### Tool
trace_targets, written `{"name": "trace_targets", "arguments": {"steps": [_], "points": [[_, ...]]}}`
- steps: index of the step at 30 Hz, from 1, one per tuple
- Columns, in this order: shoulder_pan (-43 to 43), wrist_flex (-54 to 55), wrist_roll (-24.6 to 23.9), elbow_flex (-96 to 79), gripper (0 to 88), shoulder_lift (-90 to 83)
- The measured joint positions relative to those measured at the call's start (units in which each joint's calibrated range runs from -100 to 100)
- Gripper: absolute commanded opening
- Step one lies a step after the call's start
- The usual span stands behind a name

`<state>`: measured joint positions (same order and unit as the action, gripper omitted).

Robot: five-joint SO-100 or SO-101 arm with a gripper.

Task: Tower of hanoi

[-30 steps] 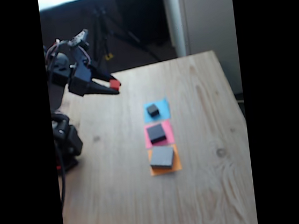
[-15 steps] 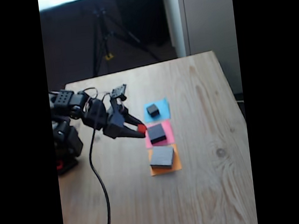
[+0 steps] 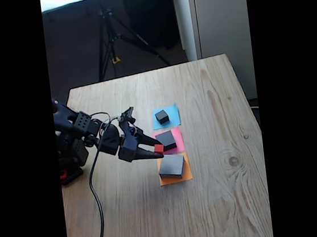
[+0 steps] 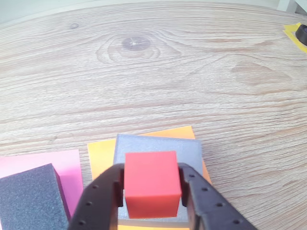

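Observation:
My gripper (image 3: 158, 149) (image 4: 151, 189) is shut on the tiny red cube (image 3: 159, 148) (image 4: 151, 184). It hangs just left of and above the largest grey block (image 3: 171, 167) (image 4: 189, 149), which lies on the orange paper square (image 3: 183, 177) (image 4: 98, 155). The middle black block (image 3: 166, 140) (image 4: 29, 196) rests on the pink paper (image 3: 177, 134) (image 4: 38, 160). Farthest back, the small black block (image 3: 162, 116) sits on the blue paper (image 3: 172, 114). In the wrist view the red cube covers the near part of the grey block's top.
The wooden table (image 3: 224, 191) stretches right and toward the camera. My arm's base (image 3: 68, 157) stands at the table's left edge, with a black cable (image 3: 95, 217) trailing forward. A tripod (image 3: 109, 38) stands beyond the far edge. Yellow paper (image 4: 295, 34) lies at the wrist view's top right.
My gripper has come down from high at the back left to just over the paper squares, carrying the red cube toward the orange one.

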<state>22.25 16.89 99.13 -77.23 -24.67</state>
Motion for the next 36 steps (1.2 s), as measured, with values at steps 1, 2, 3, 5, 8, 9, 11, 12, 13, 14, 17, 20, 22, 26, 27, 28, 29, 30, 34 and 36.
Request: {"name": "trace_targets", "arguments": {"steps": [1, 2, 3, 5, 8, 9, 11, 12, 13, 14, 17, 20, 22, 26, 27, 28, 29, 30, 34, 36], "points": [[0.41, 1.12, 0.0, 0.09, 1.1, 1.2], [0.52, 2.24, 0.0, 0.09, 1.1, 2.14], [0.52, 3.76, 0.0, 0.09, 1.1, 3.16], [0.52, 5.76, 0.0, 0.09, 1.2, 4.96], [0.72, 9.37, 0.0, 0.09, 1.4, 8.21], [0.72, 10.65, 0.0, 0.09, 1.4, 9.32], [0.72, 12.65, 0.0, 0.17, 1.5, 11.29], [0.72, 13.77, 0.0, 0.17, 1.5, 12.31], [0.72, 14.65, 0.0, 0.17, 1.5, 13.17], [1.03, 15.45, 0.0, 0.17, 1.7, 14.11], [2.07, 16.49, 0.0, 1.83, 1.8, 16.5], [2.07, 17.37, 0.0, 3.39, 2.0, 18.64], [2.07, 18.01, 0.0, 4.35, 2.5, 20.01], [2.17, 20.02, 0.0, 5.56, 3.2, 22.23], [2.17, 20.42, 0.0, 5.56, 3.2, 22.66], [2.17, 20.66, 0.0, 5.56, 3.5, 22.92], [2.17, 20.82, 0.0, 5.56, 3.7, 23.09], [2.17, 21.06, 0.0, 5.56, 3.7, 23.17], [2.17, 22.82, 0.0, 5.56, 3.9, 23.43], [2.17, 22.98, 0.0, 5.56, 4.1, 23.6]]}}
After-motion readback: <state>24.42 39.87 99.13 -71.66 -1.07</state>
